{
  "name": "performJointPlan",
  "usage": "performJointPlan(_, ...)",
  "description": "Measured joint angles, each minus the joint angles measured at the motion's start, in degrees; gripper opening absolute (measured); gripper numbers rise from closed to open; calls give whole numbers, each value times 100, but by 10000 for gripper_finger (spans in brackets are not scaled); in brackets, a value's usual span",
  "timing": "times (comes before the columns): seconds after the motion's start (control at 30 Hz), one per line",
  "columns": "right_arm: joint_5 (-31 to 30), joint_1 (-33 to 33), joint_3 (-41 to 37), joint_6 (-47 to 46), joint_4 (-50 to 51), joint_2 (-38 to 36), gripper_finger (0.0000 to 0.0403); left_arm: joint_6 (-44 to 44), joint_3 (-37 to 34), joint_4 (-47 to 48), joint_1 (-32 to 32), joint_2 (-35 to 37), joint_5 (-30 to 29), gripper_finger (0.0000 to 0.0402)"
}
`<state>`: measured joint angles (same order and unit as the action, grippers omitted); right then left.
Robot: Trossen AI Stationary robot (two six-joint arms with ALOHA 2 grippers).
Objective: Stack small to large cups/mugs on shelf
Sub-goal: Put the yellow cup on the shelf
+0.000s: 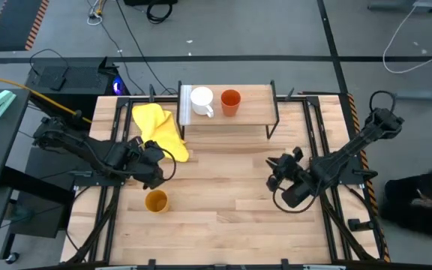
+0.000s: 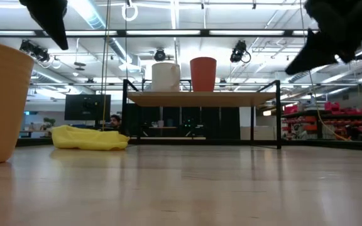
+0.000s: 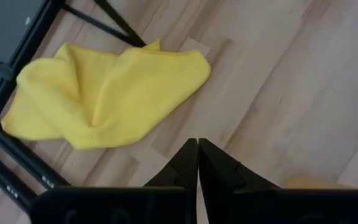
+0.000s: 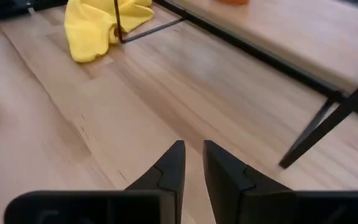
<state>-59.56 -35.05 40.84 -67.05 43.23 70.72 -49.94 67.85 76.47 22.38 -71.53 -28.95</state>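
Looming at the near left of the low view, the yellow-orange cup (image 2: 2, 100) stands upright on bare boards, the one cup not yet on the shelf.

Tabletop (image 1: 231, 202): light wood, taking up most of the overhead view.

Shelf (image 1: 253, 112): at twelve o'clock on the table, level on black legs, with the white strip at its nine o'clock end.

Yellow cloth (image 1: 160, 131): crumpled at about ten o'clock, just beside the shelf's end (no part in the task).

Left gripper (image 1: 154, 161): at about eight o'clock, between the cloth and the yellow-orange cup, which sits just at its six o'clock side. Its fingers are pressed together and hold nothing.

Right gripper (image 1: 276, 166): at about four o'clock, well apart from every cup. Fingers a narrow slit apart, nothing between them.

White mug (image 1: 202, 101) and orange-red cup (image 1: 231, 101): side by side on the shelf, mug at the strip end, handle toward six o'clock.

Judgement: two cups are placed; the third, the largest, remains. The next move calls for the left gripper to spread its fingers, drop over the cup's rim, then carry it to the free board at the orange-red cup's three o'clock side.
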Motion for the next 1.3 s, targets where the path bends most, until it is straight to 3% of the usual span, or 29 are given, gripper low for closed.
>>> performJointPlan(0.27,-6,-14,-965,52,-1467,0,65,-1351,-440,564,468,17,-8,26)
performJointPlan(0.5,1,-13,-1111,80,-1678,0,65,-2200,-1024,712,819,35,1323,43)
performJointPlan(0.67,1,-13,-1111,136,-1753,0,65,-2478,-967,487,1153,62,1353,48)
performJointPlan(0.87,1,-13,-1111,144,-1753,2,65,-2450,-1011,-562,1648,245,1373,44)
performJointPlan(1.07,0,-13,-1111,144,-1769,2,65,-3059,-1010,-404,1960,476,1375,49)
performJointPlan(1.3,-1,-13,-1111,135,-1769,4,65,-3044,-1010,-642,1957,481,1379,60)
